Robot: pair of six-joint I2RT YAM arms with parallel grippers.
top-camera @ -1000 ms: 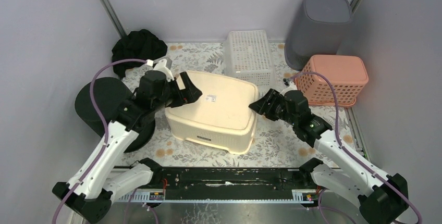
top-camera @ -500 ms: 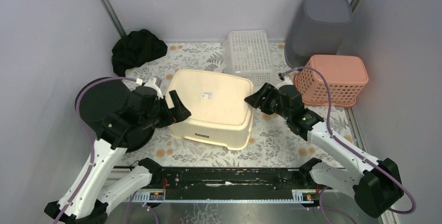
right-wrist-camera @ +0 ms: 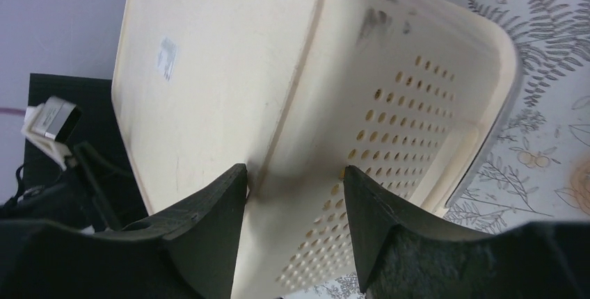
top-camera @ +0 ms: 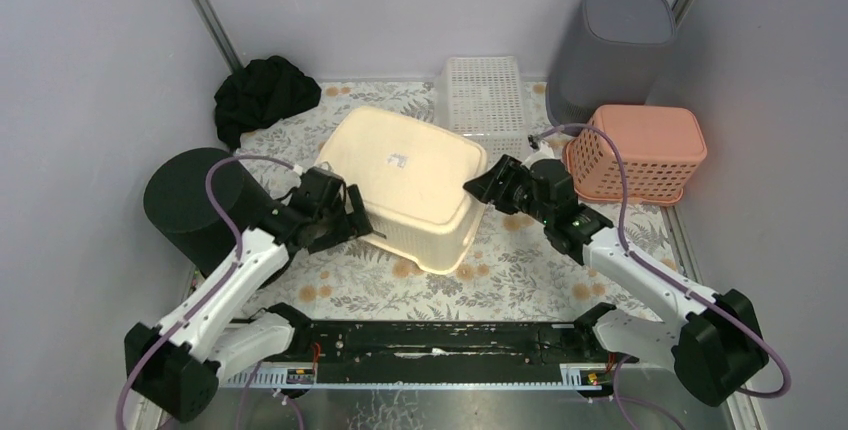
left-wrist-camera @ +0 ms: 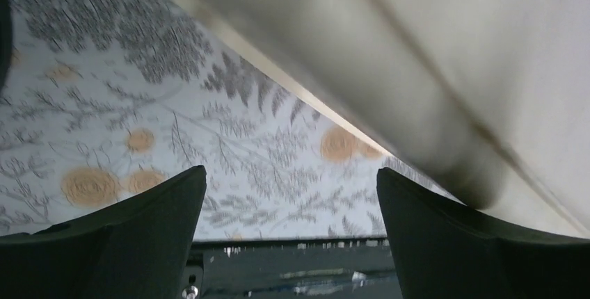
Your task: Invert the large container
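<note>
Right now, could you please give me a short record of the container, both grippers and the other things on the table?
container: cream, base up, tilted, left rim off the table
left gripper: open, at the container's near-left rim, holding nothing
right gripper: at the container's right corner; contact unclear
left side: black bin
back: black cloth, white basket, grey bin
right side: pink basket

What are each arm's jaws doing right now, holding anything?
Left gripper: open, holding nothing, by the large container's raised rim.
Right gripper: at the container's side; contact unclear, so whether it holds anything can't be told.
</note>
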